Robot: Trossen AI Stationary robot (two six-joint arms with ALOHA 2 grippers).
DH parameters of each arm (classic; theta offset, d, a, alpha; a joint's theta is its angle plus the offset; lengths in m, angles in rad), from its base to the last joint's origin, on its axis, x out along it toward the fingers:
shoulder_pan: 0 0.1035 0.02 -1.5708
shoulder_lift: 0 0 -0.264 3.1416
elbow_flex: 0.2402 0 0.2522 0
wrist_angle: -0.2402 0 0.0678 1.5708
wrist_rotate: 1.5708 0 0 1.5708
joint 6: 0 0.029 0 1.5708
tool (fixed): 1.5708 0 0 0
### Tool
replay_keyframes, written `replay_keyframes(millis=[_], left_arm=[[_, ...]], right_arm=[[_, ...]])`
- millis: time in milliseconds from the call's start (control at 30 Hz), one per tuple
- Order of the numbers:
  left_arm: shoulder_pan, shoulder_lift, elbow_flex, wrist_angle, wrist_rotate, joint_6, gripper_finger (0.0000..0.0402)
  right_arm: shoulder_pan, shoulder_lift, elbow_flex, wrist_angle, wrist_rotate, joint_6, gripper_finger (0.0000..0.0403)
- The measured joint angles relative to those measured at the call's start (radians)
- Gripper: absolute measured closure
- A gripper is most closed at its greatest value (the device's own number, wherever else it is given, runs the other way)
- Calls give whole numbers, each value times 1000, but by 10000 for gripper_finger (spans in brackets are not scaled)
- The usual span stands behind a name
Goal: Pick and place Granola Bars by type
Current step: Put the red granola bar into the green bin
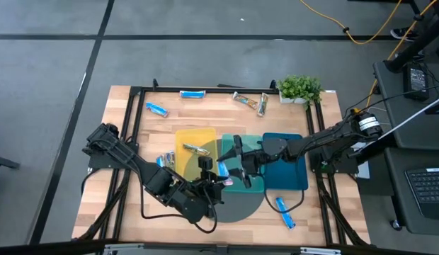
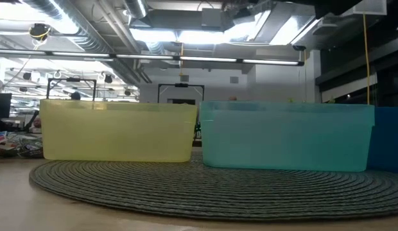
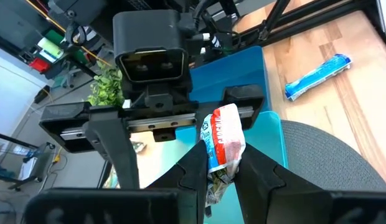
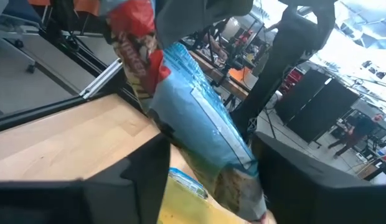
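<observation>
My left gripper [image 1: 214, 173] is shut on a blue-and-white granola bar with a red end [image 3: 223, 138], held in the air over the teal tray [image 1: 252, 185]. My right gripper [image 1: 237, 161] faces it from the right, open. Its fingers stand on either side of that bar [image 4: 199, 106], and I cannot tell whether they touch it. A tan bar [image 1: 196, 149] lies in the yellow tray [image 1: 195, 134]. Loose bars rest flat on the wood: blue ones [image 1: 156, 109] [image 1: 192, 93] [image 1: 284, 211] and tan ones [image 1: 241, 98] [image 1: 263, 104]. My left gripper pinches the bar's lower end [image 3: 219, 167] between its two fingers [image 3: 194, 169]. The rest of the bar sticks out past the fingertips toward my right gripper. The bar is lifted clear of the trays.
Yellow, teal and dark blue [image 1: 287, 166] trays sit side by side, the first two partly on a round grey woven mat [image 1: 237, 209]. The low view shows the yellow wall [image 2: 115, 131] and the teal wall [image 2: 285, 138]. A potted plant [image 1: 299, 88] stands at the far right corner. A black frame edges the table.
</observation>
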Motion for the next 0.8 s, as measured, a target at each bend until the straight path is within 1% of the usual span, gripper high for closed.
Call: replay_keyframes(millis=[233,467,633,800], left_arm=[[0,0,0,-19,0,0,344],[0,0,0,-26,19,15,338],[-5,-11,-1,-26,32,26,304],[-32,-65,-1,-24,4,26,262]], right_arm=[[0,0,0,-5,1,10,253],[-1,0,0,-5,1,25,299],[0,0,0,-5,2,25,316],[0,0,1,-23,6,25,324]])
